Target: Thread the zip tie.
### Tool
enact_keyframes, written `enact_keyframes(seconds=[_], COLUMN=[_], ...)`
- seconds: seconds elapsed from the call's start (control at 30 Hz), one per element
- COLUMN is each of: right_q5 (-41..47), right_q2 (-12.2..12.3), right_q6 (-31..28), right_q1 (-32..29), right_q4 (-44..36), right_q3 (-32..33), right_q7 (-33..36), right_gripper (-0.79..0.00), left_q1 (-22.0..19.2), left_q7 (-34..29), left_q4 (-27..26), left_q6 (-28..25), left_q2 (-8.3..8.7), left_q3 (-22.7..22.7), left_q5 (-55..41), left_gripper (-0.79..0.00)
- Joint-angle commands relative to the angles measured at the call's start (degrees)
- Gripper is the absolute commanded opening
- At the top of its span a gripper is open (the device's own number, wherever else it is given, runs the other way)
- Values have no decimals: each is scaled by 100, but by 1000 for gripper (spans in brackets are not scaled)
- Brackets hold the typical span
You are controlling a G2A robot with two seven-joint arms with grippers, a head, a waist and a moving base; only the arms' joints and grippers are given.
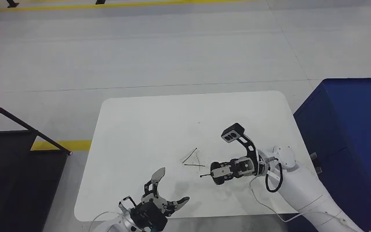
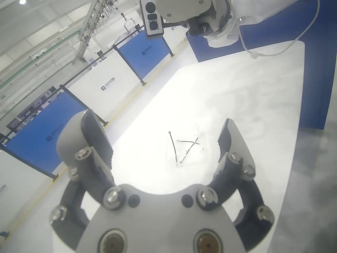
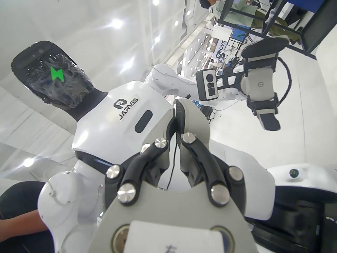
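Loose black zip ties [image 1: 192, 158] lie crossed near the middle of the white table [image 1: 145, 127]; the left wrist view shows these zip ties [image 2: 187, 147] on what looks like a clear sheet. My right gripper [image 1: 211, 172] hovers just right of them, shut on a thin black zip tie [image 3: 173, 159] that runs down between its fingers, its tip [image 1: 202, 175] poking out toward the pile. My left gripper [image 1: 170, 187] is at the table's near edge, open and empty, with its fingers [image 2: 92, 132] spread wide and the pile ahead of it.
A blue cabinet [image 1: 339, 133] stands close against the table's right side. A dark frame [image 1: 29, 136] sits on the floor to the left. The table's far half is bare white surface.
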Motion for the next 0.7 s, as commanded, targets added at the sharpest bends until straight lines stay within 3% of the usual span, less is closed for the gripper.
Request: enact_keyframes(seconds=[0.0,0.1,0.3,0.6,0.67], right_q5=[-491,-1114,-1566,-1529,-1974], right_q2=[-4,11,-47,-71,-73], right_q6=[-308,-606,-198,-195,-419], right_q1=[79,151,606,668,684], right_q4=[-280,-1085,-2571,-2635,-2801], right_q3=[107,349,531,500,571], right_q7=[-268,-670,-1615,-1784,-1871], right_gripper=[-785,-785,-785,-785,-785], left_q1=[0,0,0,0,0], left_q7=[0,0,0,0,0], left_q4=[0,0,0,0,0], left_q6=[-1,-1,-1,-1,-1], left_q2=[0,0,0,0,0], left_q3=[0,0,0,0,0], left_q5=[-1,-1,-1,-1,-1], left_gripper=[0,0,0,0,0])
